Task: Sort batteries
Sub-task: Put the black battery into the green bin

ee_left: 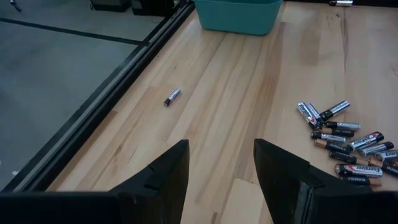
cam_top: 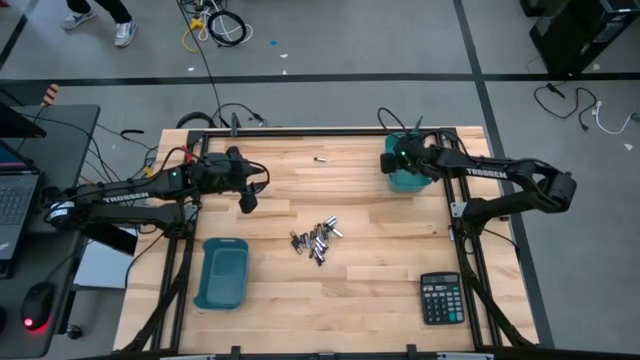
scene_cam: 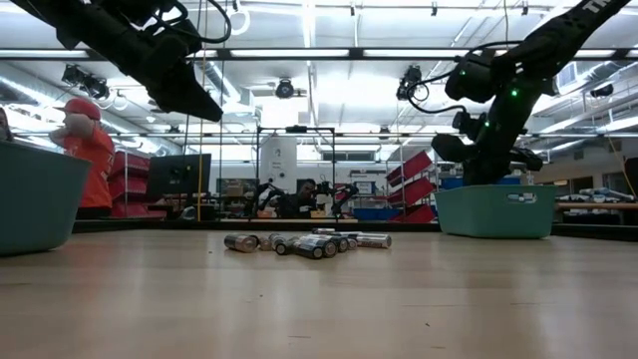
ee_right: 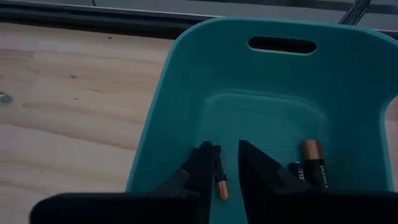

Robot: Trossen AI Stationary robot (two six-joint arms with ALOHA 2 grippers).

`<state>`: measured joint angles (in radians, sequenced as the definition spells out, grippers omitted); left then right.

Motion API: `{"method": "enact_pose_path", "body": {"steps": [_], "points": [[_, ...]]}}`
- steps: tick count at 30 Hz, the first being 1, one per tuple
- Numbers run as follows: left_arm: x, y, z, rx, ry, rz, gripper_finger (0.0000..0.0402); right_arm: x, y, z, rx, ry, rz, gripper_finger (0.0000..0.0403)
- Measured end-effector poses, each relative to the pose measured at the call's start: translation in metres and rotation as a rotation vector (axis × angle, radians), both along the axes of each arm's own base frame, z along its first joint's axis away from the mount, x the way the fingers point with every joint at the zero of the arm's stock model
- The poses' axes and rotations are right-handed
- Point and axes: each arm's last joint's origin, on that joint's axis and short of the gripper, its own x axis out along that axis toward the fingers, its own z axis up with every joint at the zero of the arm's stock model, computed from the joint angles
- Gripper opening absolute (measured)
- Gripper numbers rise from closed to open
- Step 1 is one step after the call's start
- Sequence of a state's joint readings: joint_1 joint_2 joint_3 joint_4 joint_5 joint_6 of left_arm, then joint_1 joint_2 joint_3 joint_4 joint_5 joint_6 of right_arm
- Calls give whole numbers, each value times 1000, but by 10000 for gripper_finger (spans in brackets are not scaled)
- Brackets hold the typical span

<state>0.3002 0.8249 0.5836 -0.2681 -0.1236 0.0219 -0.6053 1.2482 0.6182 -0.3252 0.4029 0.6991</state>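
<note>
Right gripper (ee_right: pixel 227 171) reaches down into teal plastic bin (ee_right: pixel 186 74), fingers slightly apart, small black-copper battery (ee_right: pixel 219 177) below them. Left gripper (ee_left: pixel 221 171) hovers above table, fingers apart, empty.

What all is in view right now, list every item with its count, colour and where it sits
batteries: a dozen or so, silver and black, piled mid-table
stray battery: one, silver with a dark end, alone near the far edge
batteries in bin: at least two, black and copper
right bin: one, teal, far right
left bin: one, teal, near left
calculator: one, black, near right corner
left pincer: open, above bare wood
right pincer: parted over the right bin, nothing between its fingers
</note>
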Motion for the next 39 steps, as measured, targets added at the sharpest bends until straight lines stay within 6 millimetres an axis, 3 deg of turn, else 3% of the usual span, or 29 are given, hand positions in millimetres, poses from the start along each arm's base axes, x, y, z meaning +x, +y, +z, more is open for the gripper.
{"method": "enact_pose_path", "body": {"steps": [7, 14, 23, 30, 39], "points": [[-3, -2, -6, -40, 62, -44, 182, 6, 11, 24, -105, -122, 92, 60], [1, -10, -4, -82, 18, -255, 182, 17, 32, 51, -237, -248, 301, 60], [13, -25, -3, -9, -11, -493, 182, 42, 61, 77, -347, -356, 563, 60], [27, -30, -16, -2, 64, -435, 182, 77, 89, 101, -379, -333, 754, 60], [28, -25, -13, 72, 79, -289, 182, 141, 123, 92, -275, -168, 910, 60]]}}
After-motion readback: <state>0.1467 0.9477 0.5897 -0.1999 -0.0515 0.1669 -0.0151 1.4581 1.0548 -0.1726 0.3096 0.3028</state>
